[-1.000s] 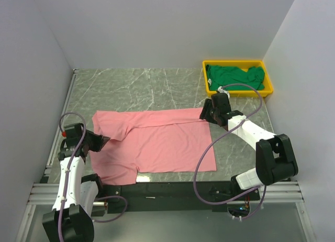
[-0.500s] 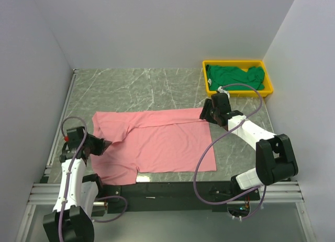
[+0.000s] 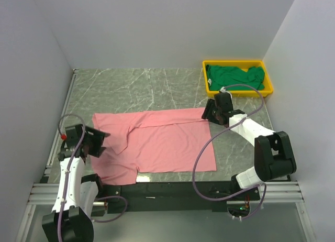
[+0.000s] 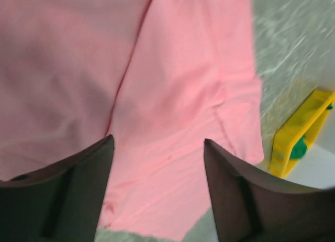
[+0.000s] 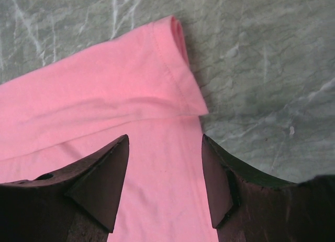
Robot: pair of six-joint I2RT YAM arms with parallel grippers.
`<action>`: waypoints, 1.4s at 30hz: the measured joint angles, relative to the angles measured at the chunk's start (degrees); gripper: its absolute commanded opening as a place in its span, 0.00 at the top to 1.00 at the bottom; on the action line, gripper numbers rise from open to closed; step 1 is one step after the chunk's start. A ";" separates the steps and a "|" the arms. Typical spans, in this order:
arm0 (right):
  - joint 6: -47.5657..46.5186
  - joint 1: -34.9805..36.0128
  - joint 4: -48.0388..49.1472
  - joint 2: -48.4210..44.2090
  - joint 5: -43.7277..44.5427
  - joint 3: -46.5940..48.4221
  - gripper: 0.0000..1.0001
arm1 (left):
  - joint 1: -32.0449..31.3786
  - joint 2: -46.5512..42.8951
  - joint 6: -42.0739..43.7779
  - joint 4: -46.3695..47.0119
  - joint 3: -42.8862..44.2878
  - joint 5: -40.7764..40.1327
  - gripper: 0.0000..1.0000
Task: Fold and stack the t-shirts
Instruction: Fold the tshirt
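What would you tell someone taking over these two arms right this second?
Left claw: open, holding nothing, over the left part of the pink shirt.
Right claw: open, holding nothing, over the pink shirt's far right corner.
Pink shirt: spread on the table; a strip along its far edge looks folded over.
Green shirt: bunched up in the yellow tray at the far right.
Done: at most a first fold on the pink one.
Left: finish folding the pink one, take out and fold the green one, then stack both.
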 measured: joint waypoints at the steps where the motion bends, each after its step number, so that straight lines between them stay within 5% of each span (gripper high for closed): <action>1: 0.02 -0.79 0.00 0.42 -0.66 0.11 0.35 | 0.00 0.37 0.48 0.26 1.90 -1.46 0.23; 7: 0.96 -5.99 1.09 4.04 -4.94 2.29 0.37 | 0.22 7.74 5.22 6.71 9.44 -11.15 0.29; 8: 1.40 -6.84 1.42 4.81 -5.84 2.75 0.37 | 0.33 10.67 6.40 8.41 10.84 -12.92 0.38; 11: 2.67 -9.03 2.43 6.82 -8.00 3.80 0.39 | 0.90 20.55 9.60 13.60 14.64 -16.98 0.45; 19: 4.98 -11.74 3.32 14.60 -11.74 8.35 0.39 | 1.51 40.61 14.51 21.70 23.58 -17.05 0.40; 27: 5.33 -12.15 3.43 19.65 -15.06 11.17 0.40 | 1.51 46.27 17.53 22.49 23.89 -15.13 0.34; 42: 6.23 -12.26 3.37 22.95 -19.50 14.62 0.42 | 1.53 52.22 19.54 22.86 27.98 -14.08 0.50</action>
